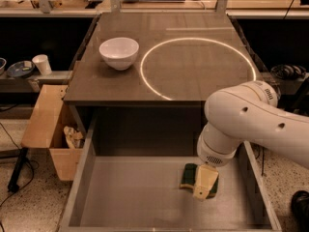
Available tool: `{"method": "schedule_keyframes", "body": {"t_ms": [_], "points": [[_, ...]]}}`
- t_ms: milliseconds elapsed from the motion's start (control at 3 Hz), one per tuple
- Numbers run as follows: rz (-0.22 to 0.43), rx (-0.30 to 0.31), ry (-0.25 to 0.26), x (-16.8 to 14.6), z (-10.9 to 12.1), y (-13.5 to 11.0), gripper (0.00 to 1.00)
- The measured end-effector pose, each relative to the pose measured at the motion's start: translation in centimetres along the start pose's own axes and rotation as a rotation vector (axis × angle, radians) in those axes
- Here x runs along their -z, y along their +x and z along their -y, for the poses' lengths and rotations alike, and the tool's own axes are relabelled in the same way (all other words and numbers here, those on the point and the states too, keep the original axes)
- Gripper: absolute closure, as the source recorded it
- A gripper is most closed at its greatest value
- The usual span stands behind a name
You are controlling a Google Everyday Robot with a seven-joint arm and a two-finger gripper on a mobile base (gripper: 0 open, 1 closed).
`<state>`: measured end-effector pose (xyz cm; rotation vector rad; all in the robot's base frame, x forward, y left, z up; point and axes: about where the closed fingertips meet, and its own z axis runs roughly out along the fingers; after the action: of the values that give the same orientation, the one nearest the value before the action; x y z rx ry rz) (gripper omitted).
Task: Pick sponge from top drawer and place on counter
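Note:
The top drawer (125, 197) is pulled open below the counter (193, 66), which carries a bright ring of light. The sponge (189, 174), dark green on top with a yellow edge, lies on the drawer floor at the right of middle. My gripper (204, 182) points down into the drawer and sits right over the sponge, covering its middle. Green shows on both sides of the gripper. The white arm (251, 120) reaches in from the right.
A white bowl (119, 52) stands on the counter's left part. A tan wooden box (48, 129) with some items sits left of the drawer. A white cup (42, 64) and a dish (19, 69) are on a shelf at far left.

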<state>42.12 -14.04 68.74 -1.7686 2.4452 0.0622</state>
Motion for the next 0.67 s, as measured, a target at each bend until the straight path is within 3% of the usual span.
{"method": "schedule_keyframes", "body": {"t_ms": [667], "points": [[0.007,-0.015,-0.029,-1.22,1.2,1.31,0.0]]}}
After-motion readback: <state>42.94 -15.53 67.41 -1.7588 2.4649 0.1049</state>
